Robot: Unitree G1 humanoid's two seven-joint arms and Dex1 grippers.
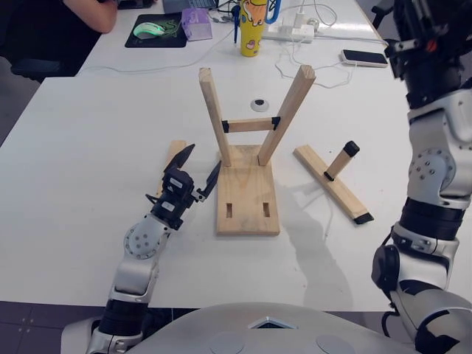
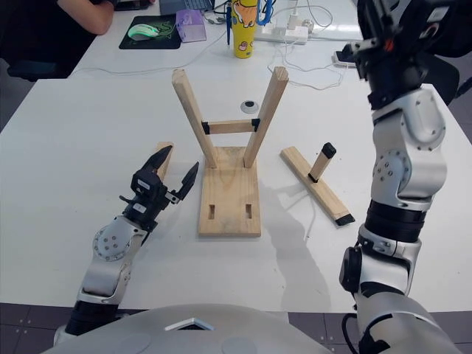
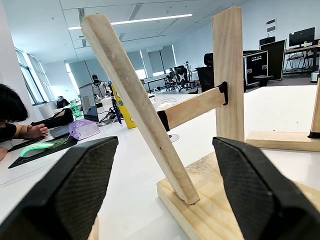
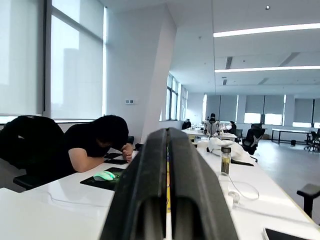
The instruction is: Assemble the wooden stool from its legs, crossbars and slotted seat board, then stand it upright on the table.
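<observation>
The slotted seat board lies flat mid-table. Two legs rise slanted from its far end, joined by a crossbar. A third leg lies flat to the right with a short crossbar sticking up from it. Another wooden piece lies left of the board. My left gripper is open, hovering low just left of the board and holding nothing; its pads frame the upright legs. My right gripper is shut on nothing, raised high at the table's right side.
Beyond the stool parts are a small round disc, a yellow cup, a phone, a purple box, white cables and a mouse mat. A person leans on the far table. Bare table lies at the left and front.
</observation>
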